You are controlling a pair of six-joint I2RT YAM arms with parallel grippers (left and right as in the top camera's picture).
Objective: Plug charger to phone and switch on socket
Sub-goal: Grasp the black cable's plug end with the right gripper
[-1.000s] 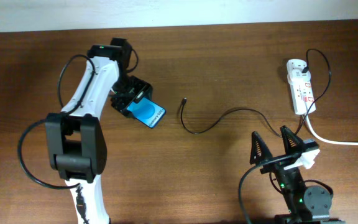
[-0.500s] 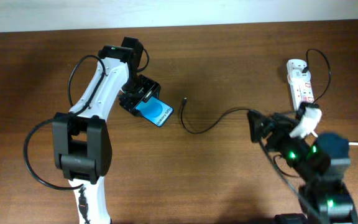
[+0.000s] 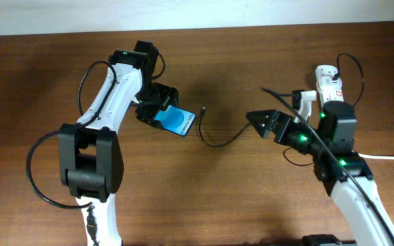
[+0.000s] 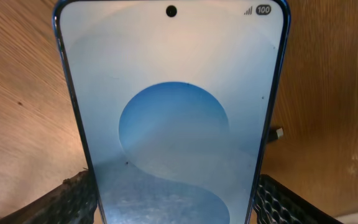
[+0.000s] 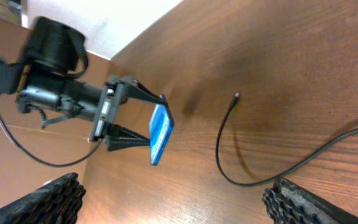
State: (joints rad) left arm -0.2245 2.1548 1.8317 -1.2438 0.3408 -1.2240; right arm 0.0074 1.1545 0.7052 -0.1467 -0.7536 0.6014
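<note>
My left gripper (image 3: 157, 106) is shut on the phone (image 3: 178, 121) and holds it tilted above the table, its blue screen up. The phone fills the left wrist view (image 4: 173, 112), between the two fingers (image 4: 173, 208). The charger's plug (image 3: 202, 109) lies on the table just right of the phone, and its thin black cable (image 3: 219, 143) curves right toward the socket (image 3: 330, 83). The plug tip also shows in the left wrist view (image 4: 278, 132). My right gripper (image 3: 262, 121) is open and empty above the cable's middle. The right wrist view shows the phone (image 5: 160, 134), the plug (image 5: 235, 96) and the open fingers (image 5: 173, 199).
The socket's thick white cord (image 3: 388, 157) runs off the right edge. My right arm covers part of the socket and the cable. A pale wall (image 3: 197, 14) borders the table's far edge.
My left gripper has carried the phone to the right, close to the plug. My right arm has swung from the front edge left and back over the cable.
</note>
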